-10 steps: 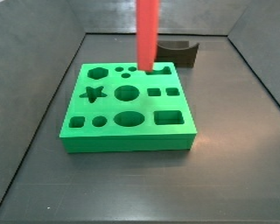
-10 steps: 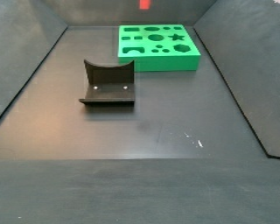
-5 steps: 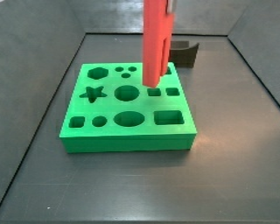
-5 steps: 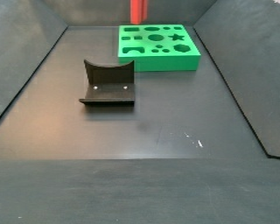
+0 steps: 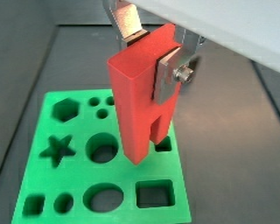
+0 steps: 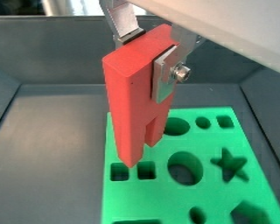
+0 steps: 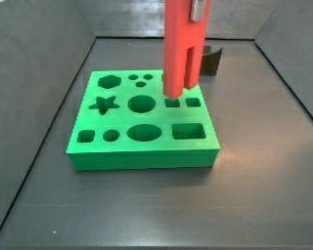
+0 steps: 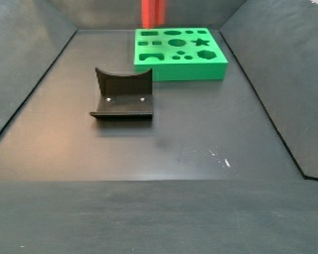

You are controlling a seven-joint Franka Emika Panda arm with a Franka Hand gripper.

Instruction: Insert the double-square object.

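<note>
Now double-square object [image 7: 182,51] shifted right, gripper [image 5: 154,54] clamping.

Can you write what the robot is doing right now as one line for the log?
gripper: shut on double-square object | object: upright, legs down, above green block | target: pair of small square holes | inserted: not yet | fixture: apart on floor

Red double-square object [image 5: 140,96] hangs upright in the claw [image 5: 154,54], forked legs apparently just above the green block
</note>
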